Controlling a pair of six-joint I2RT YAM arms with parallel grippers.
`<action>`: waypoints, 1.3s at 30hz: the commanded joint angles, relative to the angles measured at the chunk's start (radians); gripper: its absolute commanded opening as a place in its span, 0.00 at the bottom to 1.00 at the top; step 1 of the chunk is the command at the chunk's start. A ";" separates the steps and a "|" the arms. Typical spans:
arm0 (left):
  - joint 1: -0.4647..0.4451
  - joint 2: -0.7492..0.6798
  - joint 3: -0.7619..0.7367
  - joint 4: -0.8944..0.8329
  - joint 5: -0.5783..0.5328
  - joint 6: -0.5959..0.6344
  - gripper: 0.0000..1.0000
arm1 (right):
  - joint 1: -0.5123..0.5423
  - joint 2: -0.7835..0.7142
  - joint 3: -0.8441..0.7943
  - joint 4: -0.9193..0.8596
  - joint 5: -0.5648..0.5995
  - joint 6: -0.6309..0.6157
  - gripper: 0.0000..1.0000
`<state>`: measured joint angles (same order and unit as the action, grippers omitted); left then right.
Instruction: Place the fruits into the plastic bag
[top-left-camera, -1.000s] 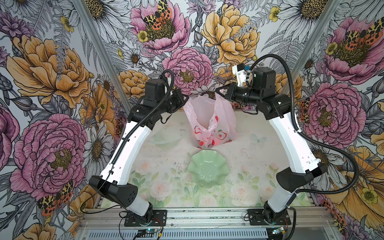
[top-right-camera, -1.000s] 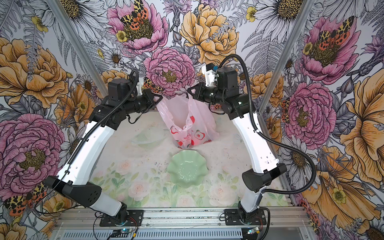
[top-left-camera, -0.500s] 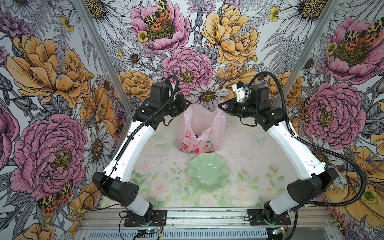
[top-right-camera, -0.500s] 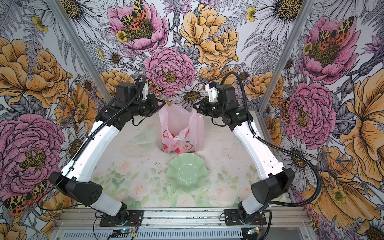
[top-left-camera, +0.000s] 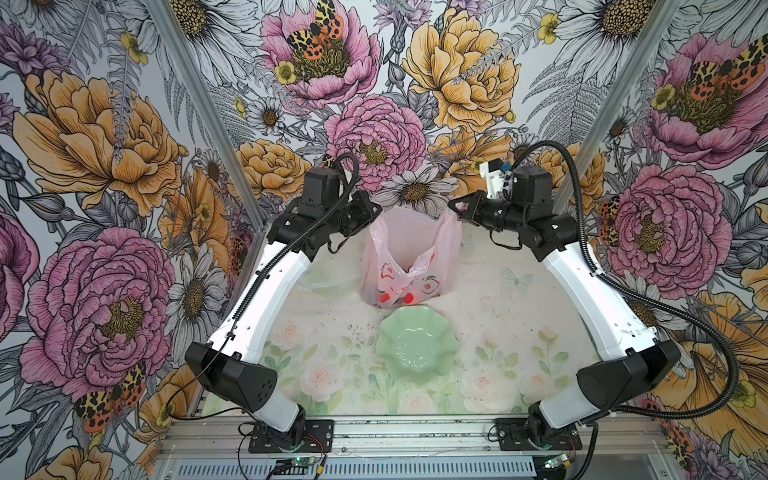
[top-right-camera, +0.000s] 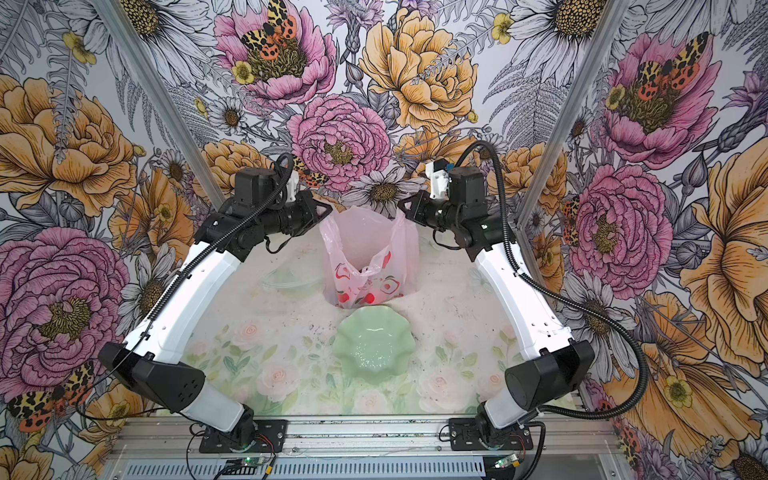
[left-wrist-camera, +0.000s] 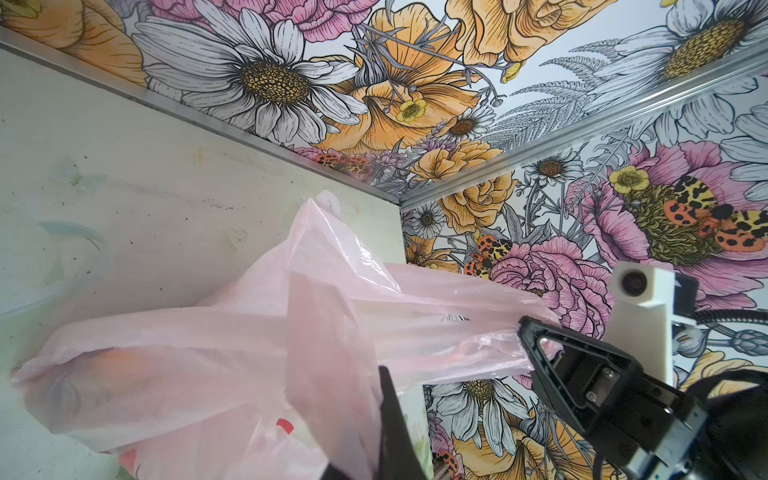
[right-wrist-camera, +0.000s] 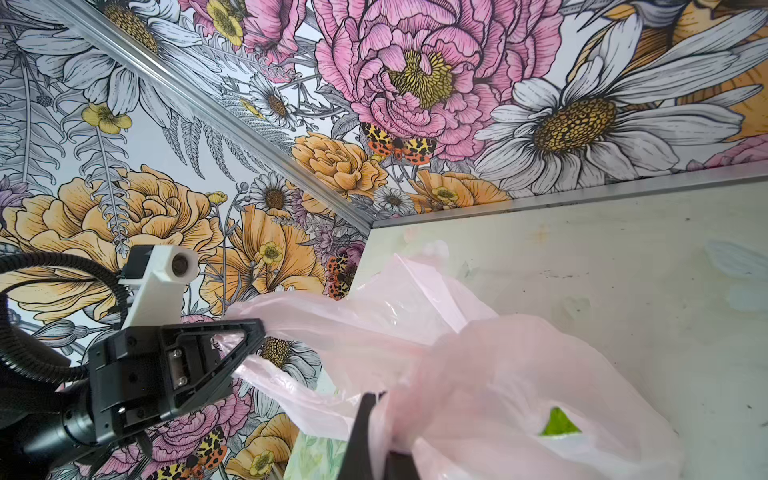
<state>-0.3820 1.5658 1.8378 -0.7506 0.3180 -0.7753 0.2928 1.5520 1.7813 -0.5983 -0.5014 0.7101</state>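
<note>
- Change: the plastic bag (top-left-camera: 409, 249), swung toward 3 o'clock a second ago and toward 9 o'clock half a second ago, is now centred between the arms. The right wrist, raised higher before, is brought lower.
- Plastic bag, one: it is set at 12 o'clock of the dish, its base on the table (top-left-camera: 519, 299) just beside the dish rim. Its mouth is stretched open upward.
- Handle loops, two: one is pinched by each gripper.
- Left gripper (top-left-camera: 377, 210), one: it is clamped on the loop at 10 o'clock of the bag.
- Right gripper (top-left-camera: 454, 208), one: it is clamped on the loop at 2 o'clock of the bag.
- Fruits: one green piece (right-wrist-camera: 557, 424) and one orange blur (left-wrist-camera: 120, 365) are seen through the bag film. The total cannot be counted.
- Dish (top-left-camera: 386, 336), one: pale green and scalloped.
- Clear dish (top-left-camera: 328, 276), one: faint, at 9 o'clock of the bag.
</note>
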 joint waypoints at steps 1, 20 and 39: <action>0.008 0.005 -0.012 0.031 0.034 0.027 0.00 | -0.006 -0.039 0.002 0.041 -0.011 0.007 0.00; 0.020 -0.036 -0.062 0.030 0.047 0.032 0.42 | -0.016 -0.123 -0.141 0.060 0.005 0.008 0.55; 0.112 -0.187 -0.149 0.029 0.033 0.049 0.99 | -0.093 -0.242 -0.188 0.058 0.038 -0.039 1.00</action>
<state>-0.2932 1.4170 1.7081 -0.7387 0.3531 -0.7513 0.2108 1.3586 1.6028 -0.5629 -0.4885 0.7078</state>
